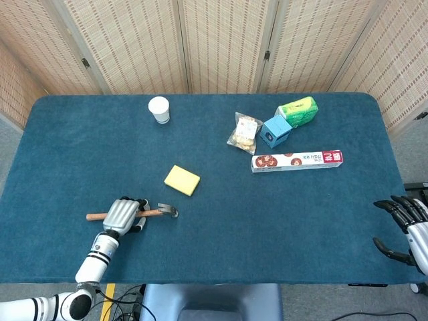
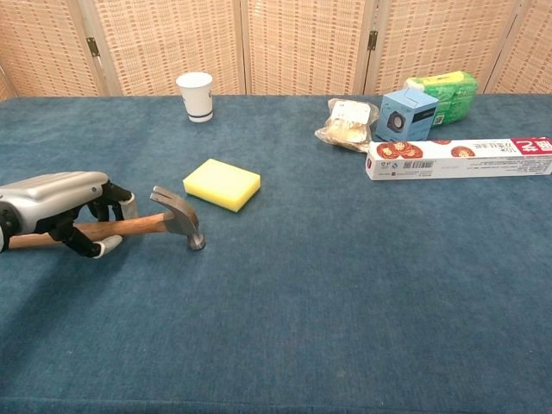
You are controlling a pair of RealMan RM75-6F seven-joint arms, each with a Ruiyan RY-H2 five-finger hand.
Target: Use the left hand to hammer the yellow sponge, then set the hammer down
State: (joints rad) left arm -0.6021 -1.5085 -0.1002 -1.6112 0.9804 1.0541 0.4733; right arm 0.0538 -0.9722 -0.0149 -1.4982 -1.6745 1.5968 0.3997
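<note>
The yellow sponge (image 1: 182, 180) (image 2: 222, 184) lies flat on the blue table, left of the middle. A wooden-handled hammer (image 1: 167, 211) (image 2: 177, 217) lies just in front of it, its metal head resting on the cloth a short way from the sponge's near corner. My left hand (image 1: 124, 215) (image 2: 56, 200) sits over the middle of the handle with its fingers curled around it. The handle's butt sticks out to the left of the hand. My right hand (image 1: 408, 227) hovers at the table's right edge, fingers spread and holding nothing.
A white paper cup (image 1: 159, 109) (image 2: 195, 95) stands at the back left. Back right hold a snack bag (image 1: 245, 132), a small blue box (image 1: 275, 130), a green pack (image 1: 297, 110) and a long red-and-white box (image 1: 296, 160).
</note>
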